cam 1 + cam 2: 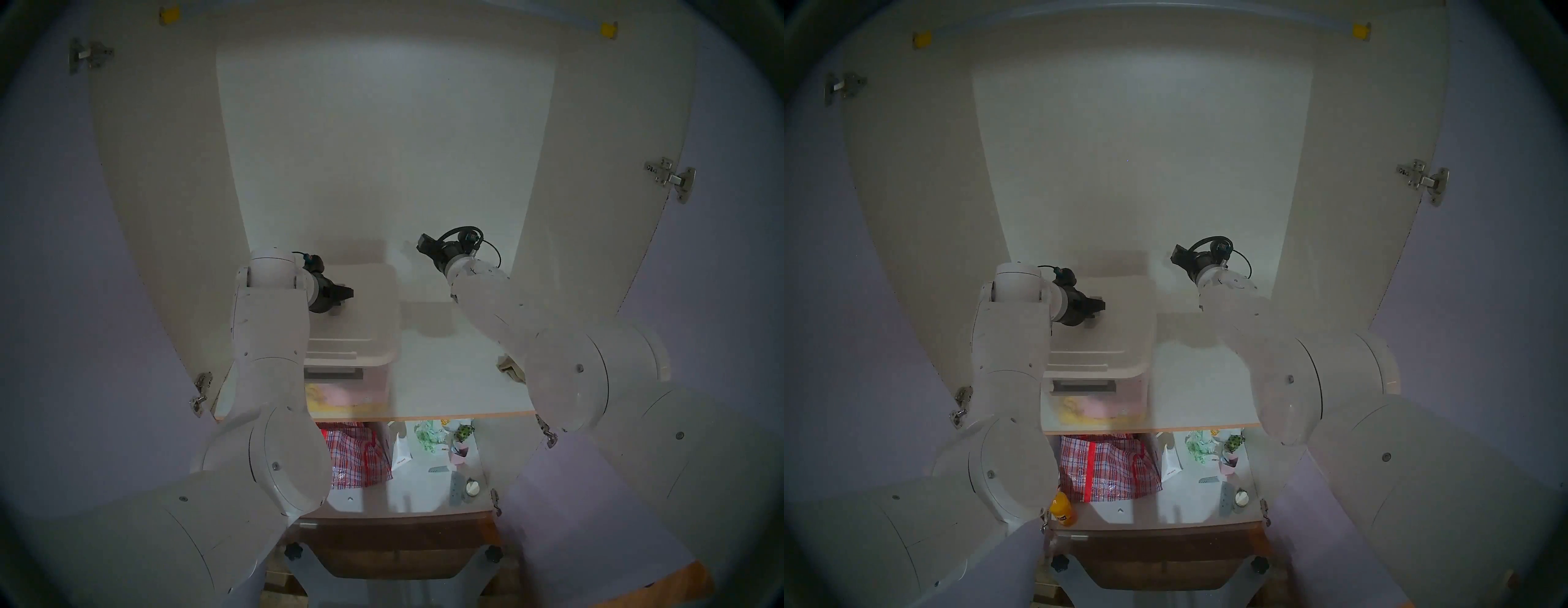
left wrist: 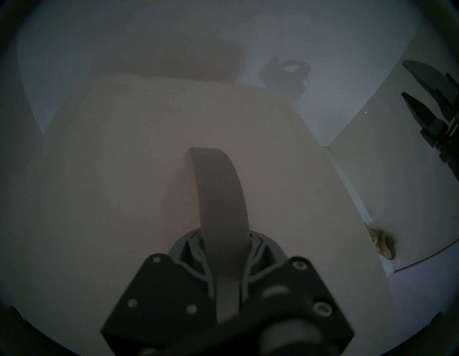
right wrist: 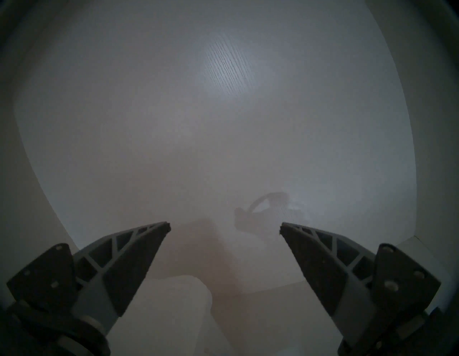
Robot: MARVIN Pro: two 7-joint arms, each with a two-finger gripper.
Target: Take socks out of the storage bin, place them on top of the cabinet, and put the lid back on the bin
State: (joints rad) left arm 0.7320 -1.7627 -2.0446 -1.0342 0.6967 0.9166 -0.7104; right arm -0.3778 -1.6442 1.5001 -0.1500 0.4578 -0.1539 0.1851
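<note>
White arms, then dim white shelf board (image 1: 445, 382) between lilac doors (image 1: 63, 297).

Left gripper (image 1: 344, 294) points toward 3 o'clock, fingers clamped together. Right gripper (image 3: 224, 227) points toward 10 o'clock, fingers spread wide.

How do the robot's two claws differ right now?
The left gripper is shut on the lid's grey handle; the right gripper is open and holds nothing. The left sits over the lid on the storage bin; the right hangs in the air beside the bin, facing the cabinet back wall. Both have the same dark, pointed fingers.
</note>
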